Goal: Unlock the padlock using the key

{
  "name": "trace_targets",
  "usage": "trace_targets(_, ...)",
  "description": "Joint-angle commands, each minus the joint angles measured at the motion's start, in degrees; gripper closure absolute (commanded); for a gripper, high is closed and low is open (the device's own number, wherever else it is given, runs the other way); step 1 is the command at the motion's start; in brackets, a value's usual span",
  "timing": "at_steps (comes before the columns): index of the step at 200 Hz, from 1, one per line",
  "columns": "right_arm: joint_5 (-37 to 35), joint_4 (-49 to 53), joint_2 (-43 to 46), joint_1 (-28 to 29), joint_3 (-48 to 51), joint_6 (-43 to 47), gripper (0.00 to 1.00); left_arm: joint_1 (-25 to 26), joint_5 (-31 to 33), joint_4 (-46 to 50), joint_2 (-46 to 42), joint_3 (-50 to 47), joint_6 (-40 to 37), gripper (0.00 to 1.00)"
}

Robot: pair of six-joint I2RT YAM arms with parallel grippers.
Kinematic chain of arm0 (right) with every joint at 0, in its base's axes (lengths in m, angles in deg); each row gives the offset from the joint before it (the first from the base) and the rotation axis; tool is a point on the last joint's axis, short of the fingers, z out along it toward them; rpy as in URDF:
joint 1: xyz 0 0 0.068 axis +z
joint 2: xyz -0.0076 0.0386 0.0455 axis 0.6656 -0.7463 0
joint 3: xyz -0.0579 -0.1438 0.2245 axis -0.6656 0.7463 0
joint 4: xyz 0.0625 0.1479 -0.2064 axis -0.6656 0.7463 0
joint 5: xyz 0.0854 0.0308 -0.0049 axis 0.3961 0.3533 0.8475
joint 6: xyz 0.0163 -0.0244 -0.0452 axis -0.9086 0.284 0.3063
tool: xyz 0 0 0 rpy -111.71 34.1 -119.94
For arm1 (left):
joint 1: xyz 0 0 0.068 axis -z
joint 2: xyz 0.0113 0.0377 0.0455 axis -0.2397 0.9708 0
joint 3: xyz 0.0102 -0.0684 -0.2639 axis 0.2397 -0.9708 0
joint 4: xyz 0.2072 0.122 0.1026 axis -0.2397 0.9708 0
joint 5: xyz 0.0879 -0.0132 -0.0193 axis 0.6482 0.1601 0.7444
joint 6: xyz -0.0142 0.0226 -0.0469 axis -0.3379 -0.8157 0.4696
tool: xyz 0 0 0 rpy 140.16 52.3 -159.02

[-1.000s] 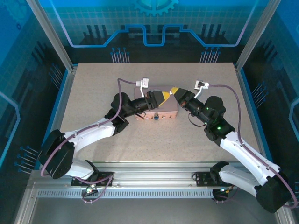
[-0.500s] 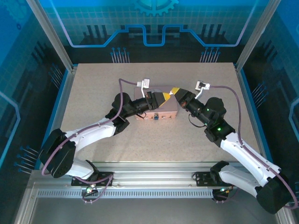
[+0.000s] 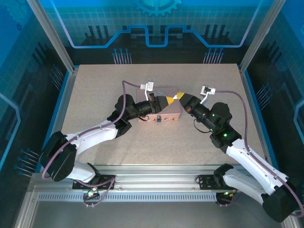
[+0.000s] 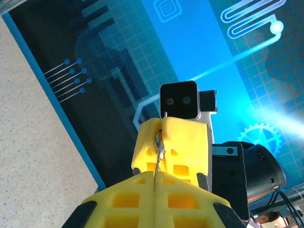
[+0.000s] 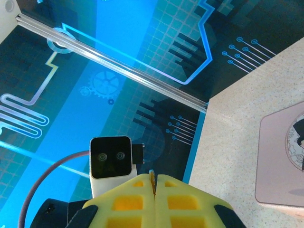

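One thin silver key spans the two yellow-fingered grippers, left gripper and right gripper, above one pinkish flat box. Both are fully closed, each pinching one end of it. Padlock: cannot tell where.

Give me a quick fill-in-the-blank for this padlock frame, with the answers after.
1. In the top view the left hand and right hand meet tip to tip above a pink box lying on the ___.
2. Both hands' fingers are coloured ___.
3. In the left wrist view, the near fingers pinching the thin metal piece belong to the ___ hand.
Answers: table; yellow; left.
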Motion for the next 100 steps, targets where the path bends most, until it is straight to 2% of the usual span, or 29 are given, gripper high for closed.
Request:
trace_targets(1, -1.3, 5.8, 1.9, 0.3, 0.3, 2.6, 0.73, -0.8, -1.1, 3.9, -3.0, 2.2, -2.7, 1.0)
trace_targets(9, -1.3, 8.2, 2.5, -0.1, -0.1, 3.5, 0.58, -1.3, -1.6, 7.0, -3.6, 2.6, -3.5, 1.0)
trace_targets(18, -1.1, 11.6, 3.3, -0.8, -0.6, 5.1, 0.48, -1.9, -2.5, 11.0, -4.2, 3.1, -4.5, 1.0)
trace_targets(31, -0.1, 16.5, 4.5, -2.2, -1.2, 7.5, 0.43, -3.2, -3.8, 18.4, -5.4, 4.1, -6.9, 1.0)
trace_targets(51, 2.0, 25.3, 5.6, -5.8, -2.9, 11.0, 0.32, -5.0, -4.7, 35.4, -6.9, 7.8, -14.4, 1.0)
trace_targets(76, 7.0, 35.0, 4.5, -10.9, -5.8, 16.8, 0.28, -6.1, -4.2, 57.7, -6.2, 15.4, -25.2, 1.0)
trace_targets(100, 8.0, 44.8, 0.5, -13.2, -10.0, 23.2, 0.22, -6.9, -4.1, 72.3, -3.6, 21.7, -32.6, 1.0)
